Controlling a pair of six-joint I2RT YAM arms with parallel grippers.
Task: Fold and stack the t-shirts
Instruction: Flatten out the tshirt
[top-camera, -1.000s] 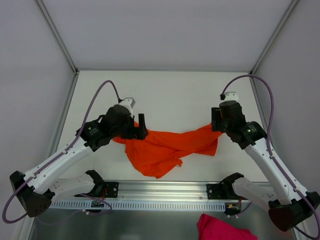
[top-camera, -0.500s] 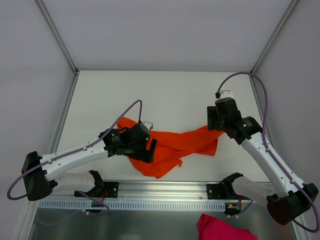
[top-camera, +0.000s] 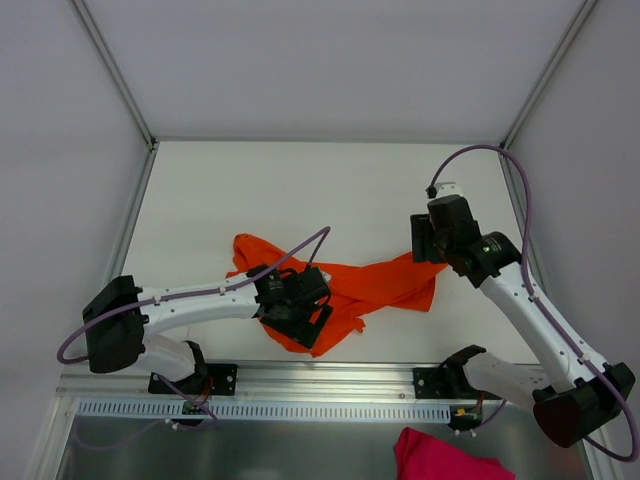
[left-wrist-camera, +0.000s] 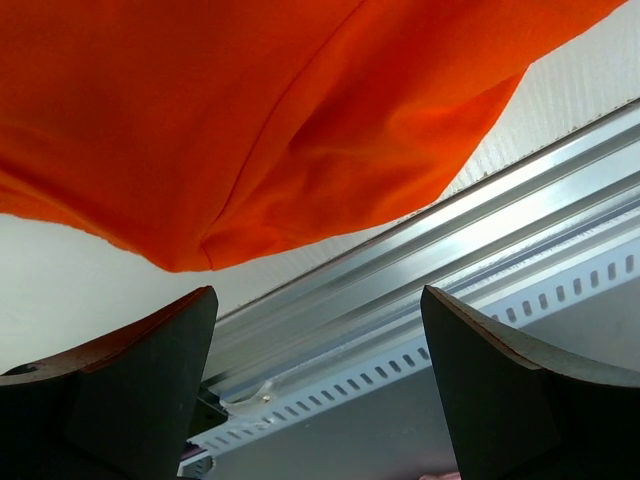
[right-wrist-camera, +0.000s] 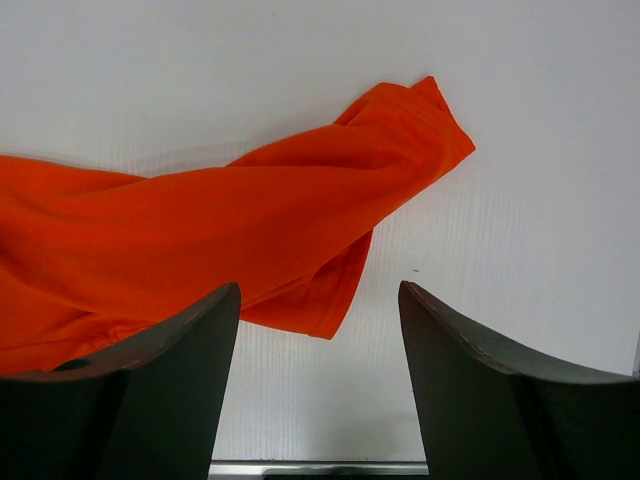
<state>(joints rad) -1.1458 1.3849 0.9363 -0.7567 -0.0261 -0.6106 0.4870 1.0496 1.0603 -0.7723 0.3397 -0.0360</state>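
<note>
Your left hand sits low over the near-left part of the shirt, close to the near edge of the surface. From above, its wrist body covers the tips, so you cannot judge the opening there. Its own camera does show it: the two dark fingers stand well apart with nothing between them. In that view the shirt fills the top, a rounded fold lying just beyond the tips, and the gap looks onto the slotted metal rail along the near edge.

Your right hand is over the right end of the shirt, toward the right edge of the surface. Its wrist camera shows both fingers spread, with a corner of the shirt and bare white surface in the gap. A sleeve with a stitched hem lies flat beyond them, not touching either finger.

Only the top view gives you the whole layout. The shirt lies crumpled in the near half of the surface, stretched from left of centre across to the right hand. One lobe points toward the near edge and a small peak rises behind the left arm. That view also shows a pink cloth below the rail, off the surface near the right base.
</note>
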